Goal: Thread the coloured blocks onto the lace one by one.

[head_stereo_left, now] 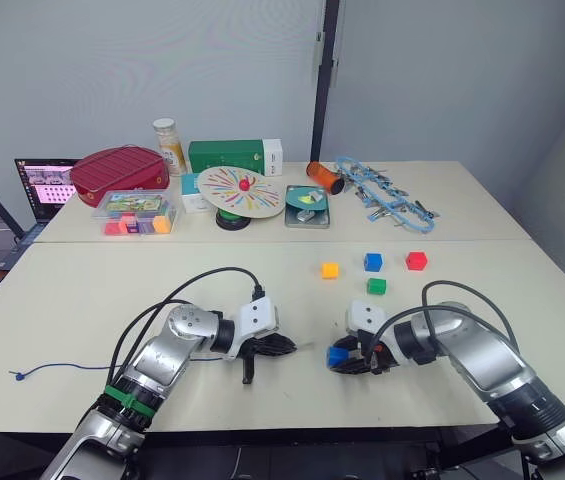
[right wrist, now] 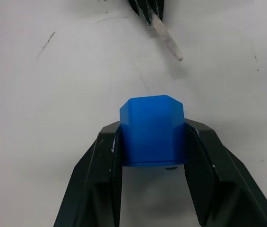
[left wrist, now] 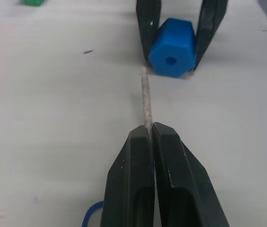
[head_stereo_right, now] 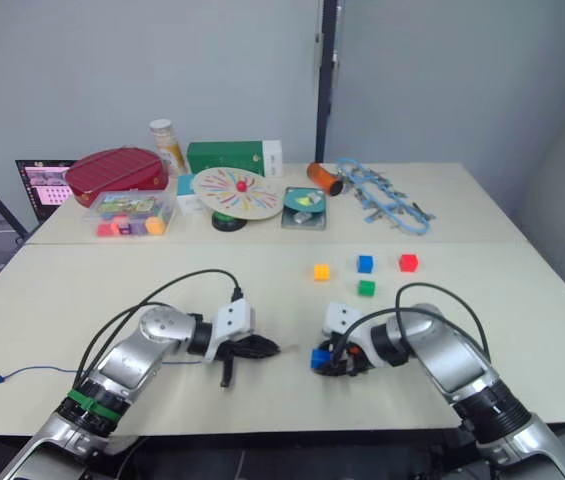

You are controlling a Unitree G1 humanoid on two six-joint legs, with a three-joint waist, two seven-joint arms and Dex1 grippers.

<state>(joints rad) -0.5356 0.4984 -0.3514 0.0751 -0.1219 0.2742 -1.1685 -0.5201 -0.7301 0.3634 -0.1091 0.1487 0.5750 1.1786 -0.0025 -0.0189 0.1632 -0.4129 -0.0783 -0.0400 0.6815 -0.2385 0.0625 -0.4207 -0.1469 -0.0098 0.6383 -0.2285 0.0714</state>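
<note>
Left wrist view: left gripper [left wrist: 150, 130] is pinched together on the lace [left wrist: 146, 101], its pale tip pointing at the blue block [left wrist: 172, 48] and stopping just short of the block's hole. Right gripper [right wrist: 153, 137] is clamped on that blue block, low over the table [head_stereo_left: 82, 290].

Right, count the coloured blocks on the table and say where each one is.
5: one blue block held in the right gripper; orange-yellow, blue, red in a row; green just nearer.
</note>
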